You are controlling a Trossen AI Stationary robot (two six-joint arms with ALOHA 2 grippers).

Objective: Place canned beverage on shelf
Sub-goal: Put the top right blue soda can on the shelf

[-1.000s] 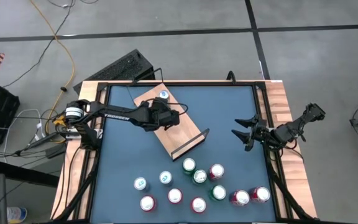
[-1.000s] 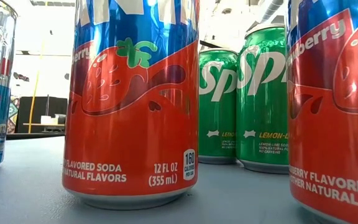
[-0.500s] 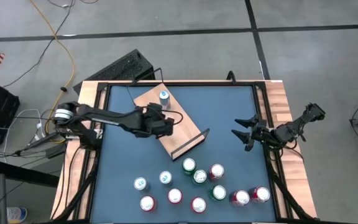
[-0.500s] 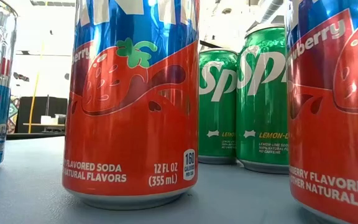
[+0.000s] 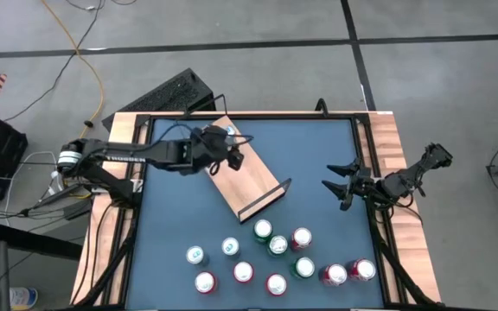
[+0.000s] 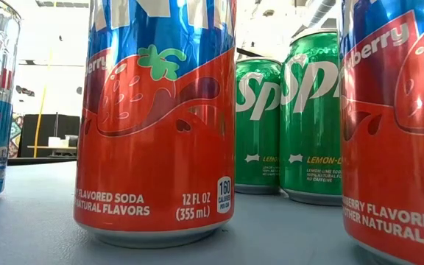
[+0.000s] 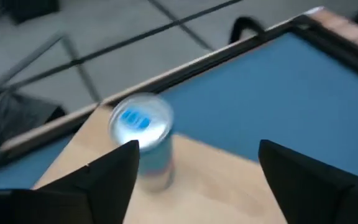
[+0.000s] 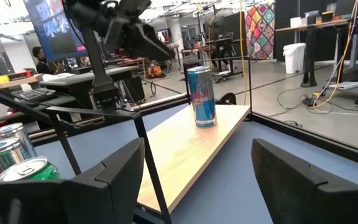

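From my seat, the near edge of the table (image 5: 158,216) holds a cluster of upright cans (image 5: 277,244); a red strawberry soda can (image 6: 155,121) and green cans (image 6: 311,118) fill the low view. On the right edge, my right gripper (image 5: 340,187) waits with its fingers spread, holding nothing. The shelf (image 5: 247,177) lies angled toward the far left corner, and the slim blue can (image 5: 228,132) stands upright on its far end. My left gripper (image 5: 223,151) sits just beside that can, fingers (image 7: 104,177) parted and clear of it.
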